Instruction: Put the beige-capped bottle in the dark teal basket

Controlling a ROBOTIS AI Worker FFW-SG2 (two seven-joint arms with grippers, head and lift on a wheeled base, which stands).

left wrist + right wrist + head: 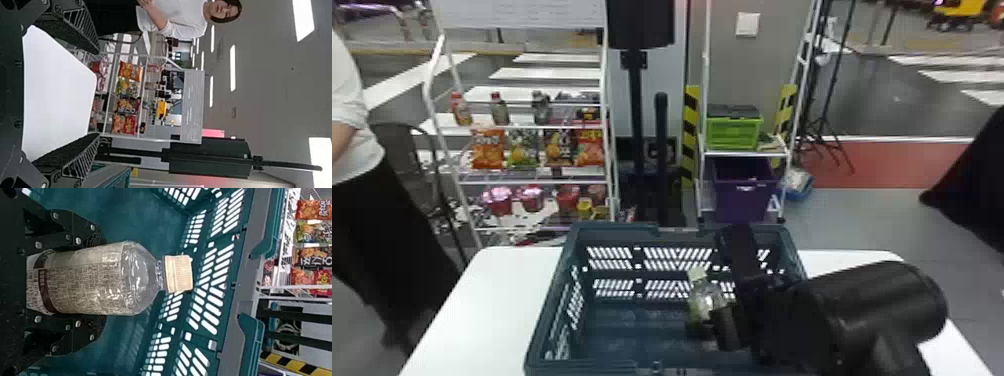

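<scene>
Placing step: right claw [101, 282] opening to release the beige-capped bottle [137, 276] inside the dark teal basket [612, 230], left claw [96, 94] wide open, empty; next, likely let go fully.

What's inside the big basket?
A bottle with a beige cap, being released by the right gripper. The black arm hides part of the basket, so I can't tell what's behind it.

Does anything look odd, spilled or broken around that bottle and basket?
Nothing stands out. The bottle is capped and looks undamaged in the right claw, inside the upright basket; I see no spill.
</scene>
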